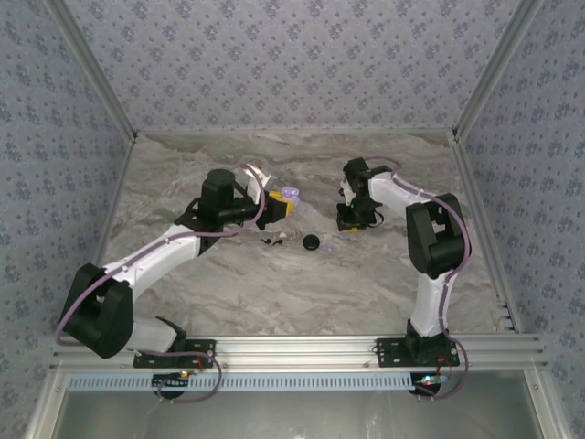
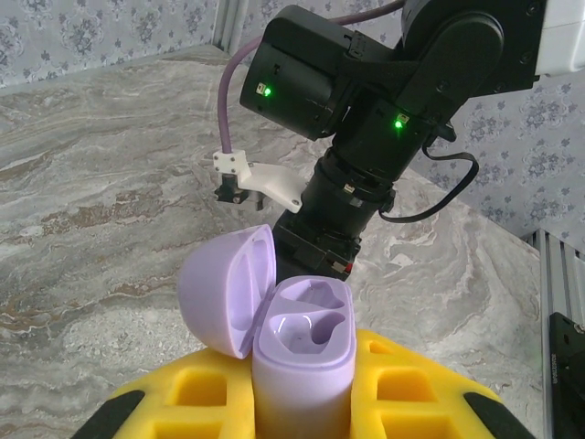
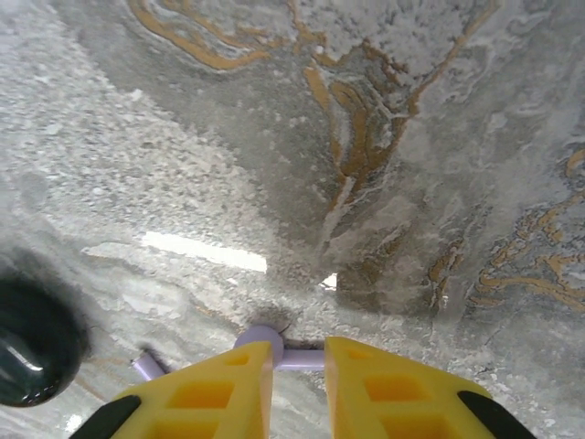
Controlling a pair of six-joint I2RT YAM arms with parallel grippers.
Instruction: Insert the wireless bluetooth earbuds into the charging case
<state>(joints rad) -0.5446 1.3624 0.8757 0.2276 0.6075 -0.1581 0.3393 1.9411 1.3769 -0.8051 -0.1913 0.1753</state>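
Observation:
My left gripper (image 2: 302, 407) is shut on the lilac charging case (image 2: 302, 361), holding it upright above the table. Its lid (image 2: 224, 288) is hinged open to the left, and both wells are empty. From above, the case (image 1: 290, 194) sits at the yellow fingers of the left gripper (image 1: 279, 205). My right gripper (image 3: 299, 350) is down at the marble table, its jaws a little apart. One lilac earbud (image 3: 259, 337) lies under its fingertips, with the stem across the gap. A second earbud stem (image 3: 146, 366) lies to the left.
A black round disc (image 3: 32, 343) lies left of the right gripper, also seen from above as the black disc (image 1: 312, 242). Small dark and white bits (image 1: 271, 240) lie on the table below the left gripper. The right arm's wrist (image 2: 366, 137) hangs well to the right of the case.

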